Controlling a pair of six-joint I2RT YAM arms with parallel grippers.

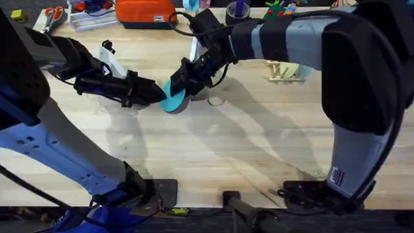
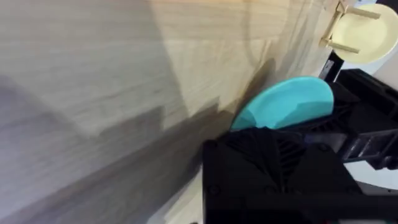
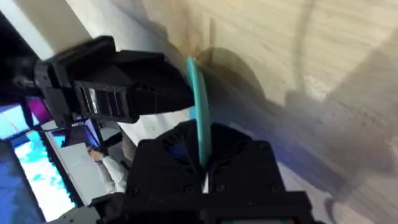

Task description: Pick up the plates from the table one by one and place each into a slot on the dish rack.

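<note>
The bright turquoise plate [image 1: 173, 99] stands on edge at the middle of the table [image 1: 213, 149], its lower rim close to the wood. My right gripper [image 1: 180, 82] reaches across from the right and is shut on the plate's rim; its wrist view shows the plate [image 3: 199, 106] edge-on, running down between the fingers. My left gripper [image 1: 154, 94] meets the plate's left edge, and the plate [image 2: 286, 102] rises just beyond it in the left wrist view. The dish rack [image 1: 284, 70] stands at the back right with a cream plate [image 2: 364, 31] in its dowels.
An orange bag [image 1: 145, 13], scissors [image 1: 55, 14] and small clutter line the table's far edge. A white object [image 1: 111, 57] lies behind my left arm. Bare wood stretches between the plate and the rack and across the near half.
</note>
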